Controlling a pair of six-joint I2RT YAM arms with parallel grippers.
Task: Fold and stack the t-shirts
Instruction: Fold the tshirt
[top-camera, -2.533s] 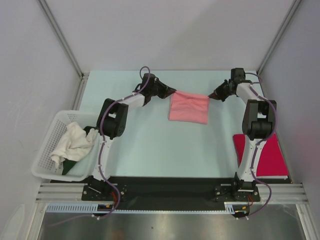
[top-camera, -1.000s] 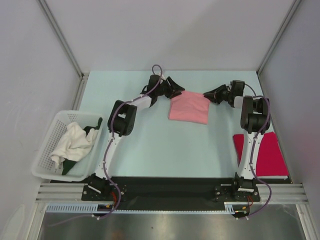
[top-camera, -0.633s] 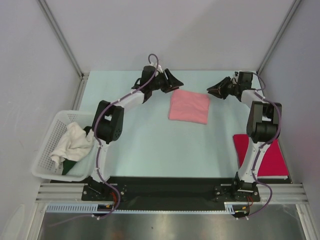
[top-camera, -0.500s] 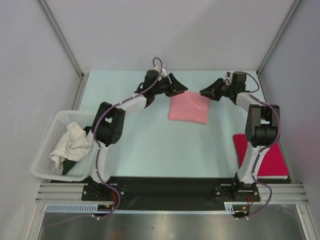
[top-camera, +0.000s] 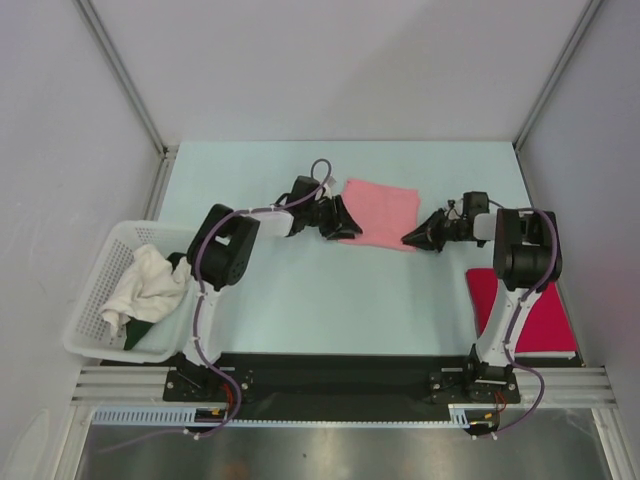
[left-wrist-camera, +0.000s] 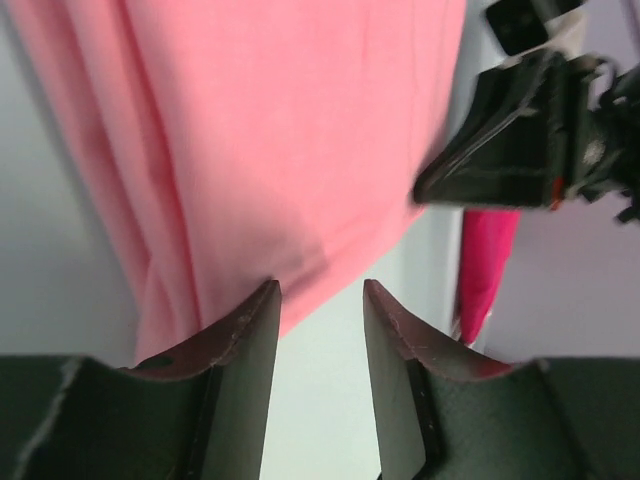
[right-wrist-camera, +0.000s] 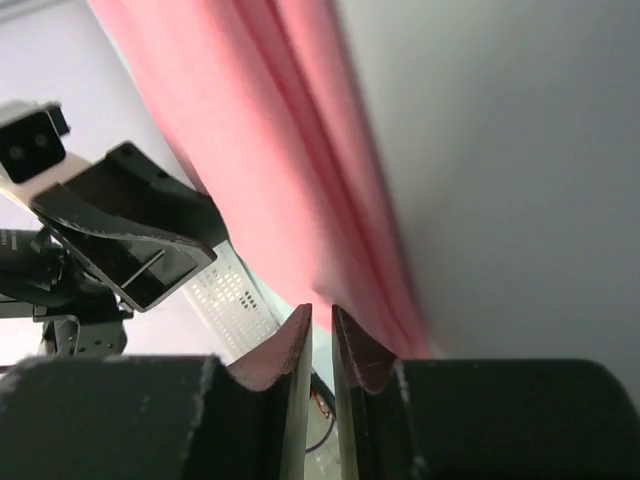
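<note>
Seen from above, a white lattice basket (top-camera: 88, 305) sits at the left edge of the pale table (top-camera: 300, 295), holding a crumpled white cloth (top-camera: 145, 282) and a dark green cloth (top-camera: 136, 336). Right of it, the left arm reaches low across the table, bringing the left gripper (top-camera: 345, 222) to the near left corner of the salmon-pink t-shirt (top-camera: 382, 208). Its two fingers are spread with clear table showing between them, and nothing is held. In the left wrist view the fingertips (left-wrist-camera: 268, 292) stand right at the shirt's hem, though whether they touch the cloth cannot be told. The pink shirt lies folded into a flat, roughly square shape on the far middle of the table, with soft lengthwise creases running across it. At its near right corner the right gripper (top-camera: 408, 240) points in from the other side, low over the surface. Its fingers are drawn almost together, with only a thin slit left, and no cloth can be seen in that slit. Farther right, the magenta-red t-shirt (top-camera: 545, 315) lies flat at the near right edge of the table, partly hidden behind the right arm and well apart from the pink one.
</note>
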